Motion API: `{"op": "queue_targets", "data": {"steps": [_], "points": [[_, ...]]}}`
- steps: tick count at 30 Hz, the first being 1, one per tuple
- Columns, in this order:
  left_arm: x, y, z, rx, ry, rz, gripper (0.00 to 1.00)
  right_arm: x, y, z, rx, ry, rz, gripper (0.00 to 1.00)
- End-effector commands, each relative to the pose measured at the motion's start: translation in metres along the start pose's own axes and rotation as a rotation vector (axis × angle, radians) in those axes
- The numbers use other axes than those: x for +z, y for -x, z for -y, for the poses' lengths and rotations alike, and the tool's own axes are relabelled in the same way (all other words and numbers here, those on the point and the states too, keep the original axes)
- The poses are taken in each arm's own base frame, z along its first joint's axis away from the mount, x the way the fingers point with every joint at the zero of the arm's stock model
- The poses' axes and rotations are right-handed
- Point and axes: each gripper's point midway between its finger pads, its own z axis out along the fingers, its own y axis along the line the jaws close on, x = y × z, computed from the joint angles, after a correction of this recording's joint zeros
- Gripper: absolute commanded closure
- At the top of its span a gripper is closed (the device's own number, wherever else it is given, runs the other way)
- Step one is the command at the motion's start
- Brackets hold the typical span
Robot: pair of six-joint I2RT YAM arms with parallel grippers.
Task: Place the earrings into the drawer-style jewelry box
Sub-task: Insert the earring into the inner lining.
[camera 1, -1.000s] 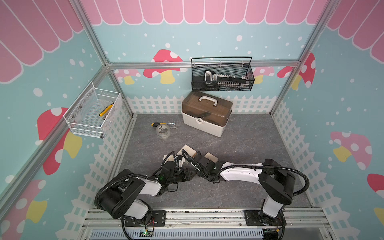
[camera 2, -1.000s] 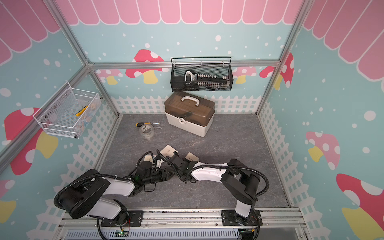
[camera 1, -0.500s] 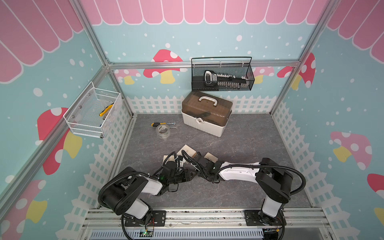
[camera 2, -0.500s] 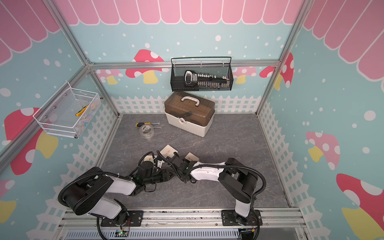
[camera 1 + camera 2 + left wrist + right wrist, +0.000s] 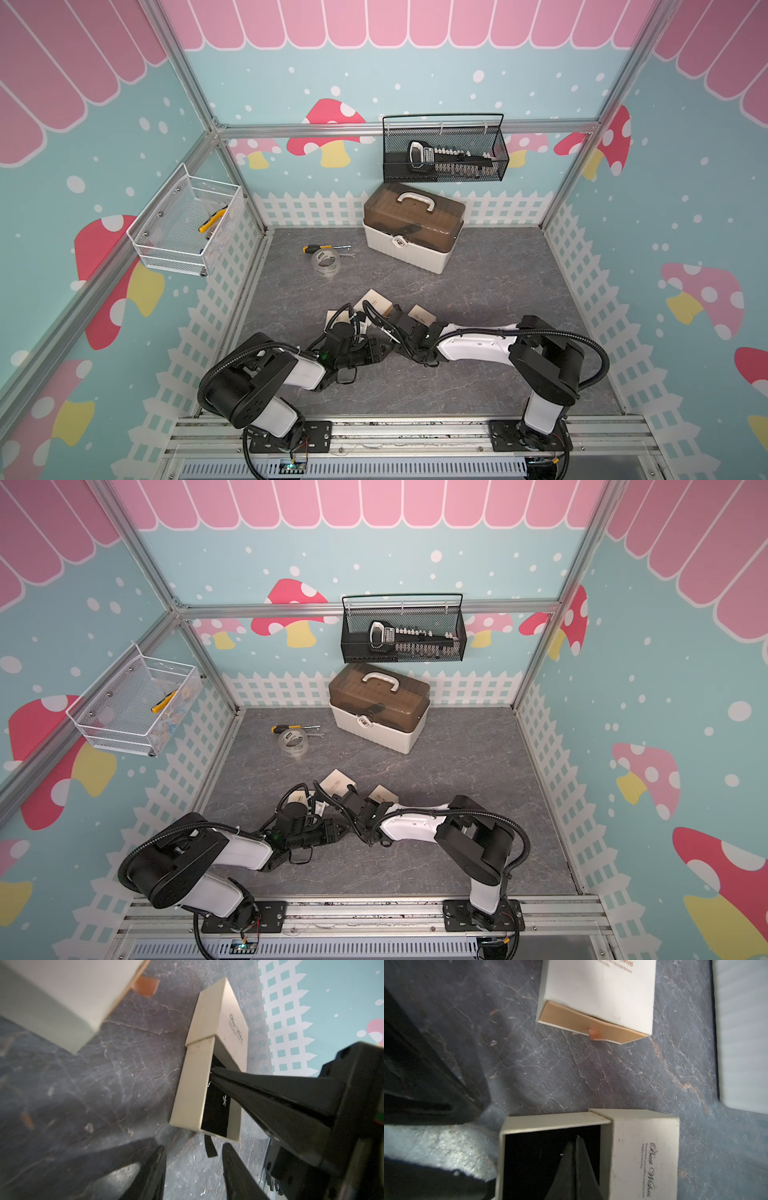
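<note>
In a top view, cream boxes [image 5: 376, 301] lie at six o'clock from the toolbox [image 5: 411, 232]. Left wrist: left gripper [image 5: 193, 1145] released; one earring [image 5: 224, 1100] lies in the jewelry box's [image 5: 234, 1022] pulled-out drawer [image 5: 193, 1093]. Right wrist: right gripper [image 5: 577, 1139] clenched over that drawer.

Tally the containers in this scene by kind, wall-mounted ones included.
small cream boxes: 3
toolbox: 1
wire baskets: 2
Total: 6
</note>
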Motion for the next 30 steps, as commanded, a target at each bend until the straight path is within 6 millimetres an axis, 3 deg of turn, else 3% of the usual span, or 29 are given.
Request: {"op": "queue_targets", "data": {"steps": [1,13,21,30], "points": [[0.004,0.006,0.006,0.025,-0.019,0.011,0.57,0.004,-0.003,-0.006,-0.008,0.029,-0.007,1.00],[0.010,0.004,0.000,0.011,0.007,-0.015,0.65,0.001,-0.005,-0.012,-0.023,0.065,0.006,1.00],[0.011,0.005,-0.001,0.010,0.008,-0.015,0.70,-0.009,0.003,0.005,0.002,-0.006,0.045,1.00],[0.010,0.005,-0.001,0.010,0.011,-0.015,0.70,-0.005,-0.002,0.015,0.010,-0.052,0.026,1.00]]}}
